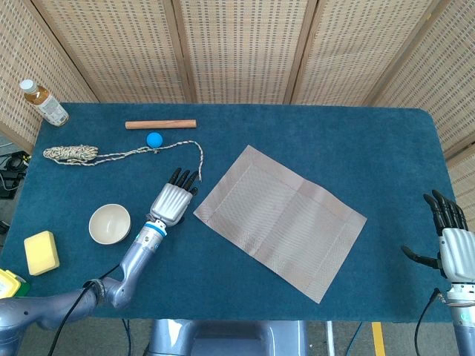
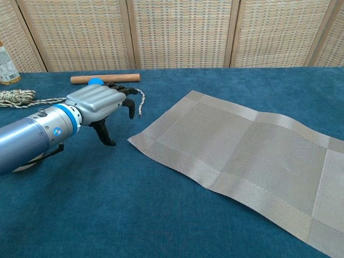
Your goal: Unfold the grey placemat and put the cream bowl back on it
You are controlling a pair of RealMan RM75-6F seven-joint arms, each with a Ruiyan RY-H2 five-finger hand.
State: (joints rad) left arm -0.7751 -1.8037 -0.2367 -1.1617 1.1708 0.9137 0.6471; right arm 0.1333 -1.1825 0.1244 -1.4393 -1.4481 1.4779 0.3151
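Note:
The grey placemat [image 1: 280, 220] [image 2: 247, 156] lies spread flat at the middle of the blue table. The cream bowl [image 1: 109, 223] stands upright at the left, apart from the mat; in the chest view my left arm hides nearly all of it. My left hand [image 1: 173, 199] [image 2: 102, 105] hovers between bowl and mat, close to the mat's left corner, fingers apart and holding nothing. My right hand [image 1: 451, 245] stays at the table's right front edge, fingers spread and empty, away from the mat.
A wooden stick [image 1: 160, 124], a blue ball [image 1: 154, 139] and a rope [image 1: 111, 153] lie at the back left. A bottle [image 1: 43, 101] stands in the far left corner. A yellow sponge [image 1: 40, 251] sits near the front left edge.

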